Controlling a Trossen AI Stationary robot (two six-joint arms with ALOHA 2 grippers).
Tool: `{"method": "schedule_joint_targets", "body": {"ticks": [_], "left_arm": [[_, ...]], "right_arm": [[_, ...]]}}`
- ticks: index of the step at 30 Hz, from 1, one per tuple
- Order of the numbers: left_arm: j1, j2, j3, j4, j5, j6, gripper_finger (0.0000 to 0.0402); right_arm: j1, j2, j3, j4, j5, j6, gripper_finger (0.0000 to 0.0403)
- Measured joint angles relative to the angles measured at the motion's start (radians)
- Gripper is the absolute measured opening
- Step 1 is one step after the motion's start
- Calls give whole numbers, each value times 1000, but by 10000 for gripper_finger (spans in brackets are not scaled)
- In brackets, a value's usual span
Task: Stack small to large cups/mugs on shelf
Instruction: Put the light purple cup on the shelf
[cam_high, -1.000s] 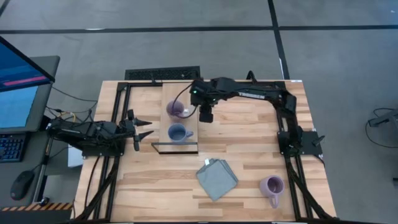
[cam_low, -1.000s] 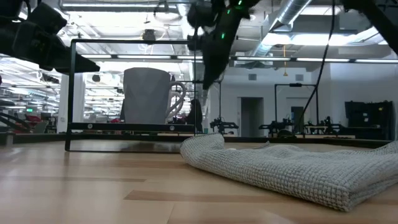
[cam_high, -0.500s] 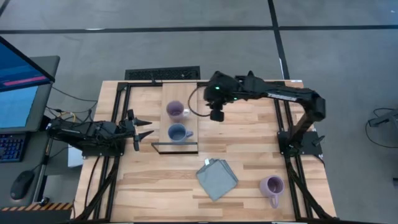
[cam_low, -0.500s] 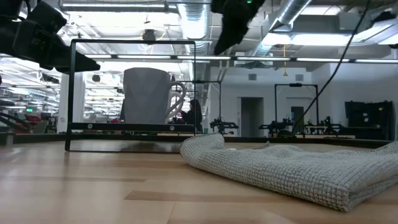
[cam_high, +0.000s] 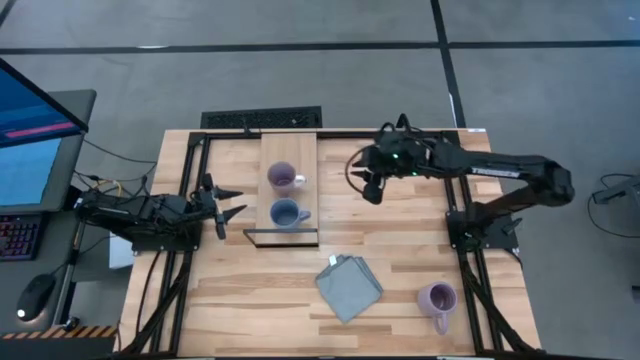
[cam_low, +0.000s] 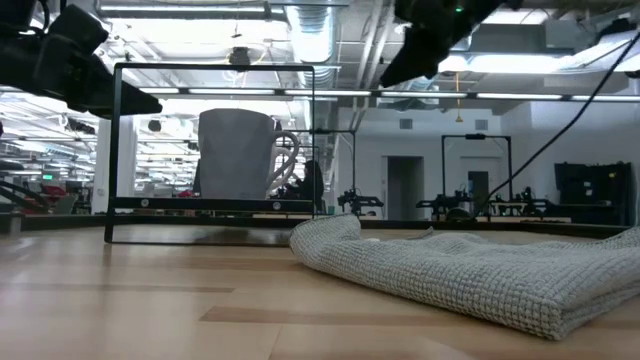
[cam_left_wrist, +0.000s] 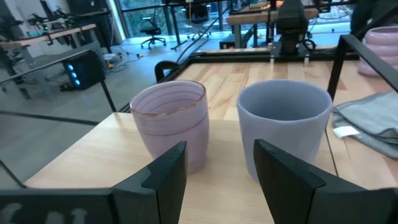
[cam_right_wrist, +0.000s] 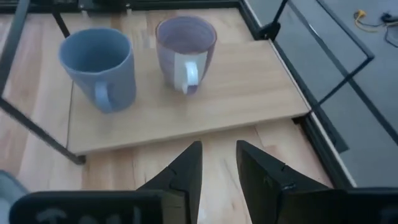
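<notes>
Standing together on the shelf (cam_high: 289, 190), both mugs (cam_right_wrist: 185, 53) lie beyond the right gripper (cam_right_wrist: 217, 165) (jaws narrow, empty).

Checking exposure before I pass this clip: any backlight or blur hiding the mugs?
Low view: bright ceiling lights leave the mug on the light-wood shelf grey and silhouetted, near tabletop soft. Wrist views: dusty blue ceramic mug and lilac purple mug evenly lit.

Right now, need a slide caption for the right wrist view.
Blue mug and lilac mug side by side on the shelf, seen past the right arm's empty fingers.
</notes>
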Motion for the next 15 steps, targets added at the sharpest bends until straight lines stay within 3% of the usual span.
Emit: {"method": "schedule_joint_targets", "body": {"ticks": [7, 15], "left_arm": [[0, 0, 0, 0, -22, -2, 177], [0, 0, 0, 0, -24, 1, 177]], "right_arm": [[56, -109, -116, 48, 3, 44, 120], [123, -216, -205, 25, 125, 112, 120]]}}
